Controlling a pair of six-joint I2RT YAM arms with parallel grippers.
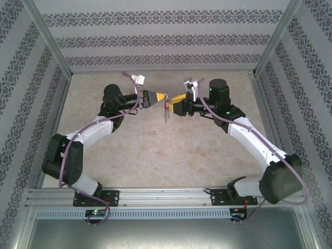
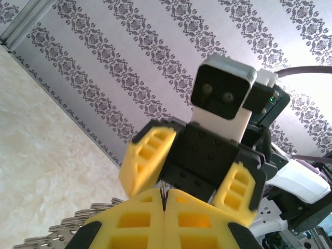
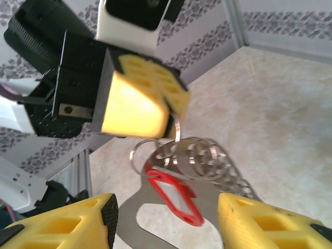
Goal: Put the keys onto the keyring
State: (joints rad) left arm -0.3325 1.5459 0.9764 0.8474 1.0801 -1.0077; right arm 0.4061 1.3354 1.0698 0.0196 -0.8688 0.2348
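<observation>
Item: keyring [image 3: 130, 205], grey oval plate, row of small rings on one edge. Location: in the air above the desk [image 1: 155, 155], between both arms.

Holder: left end effector [image 1: 160, 96], clamped on its top edge.

Right end effector [image 1: 175, 98]: jaws wide, holding nothing.

Keys: red tag [image 3: 175, 196] hangs from one ring; silver key not made out.

Progress: pickup looks done; handover to the right end effector remains.

Long axis: hanging down from the grip.
</observation>
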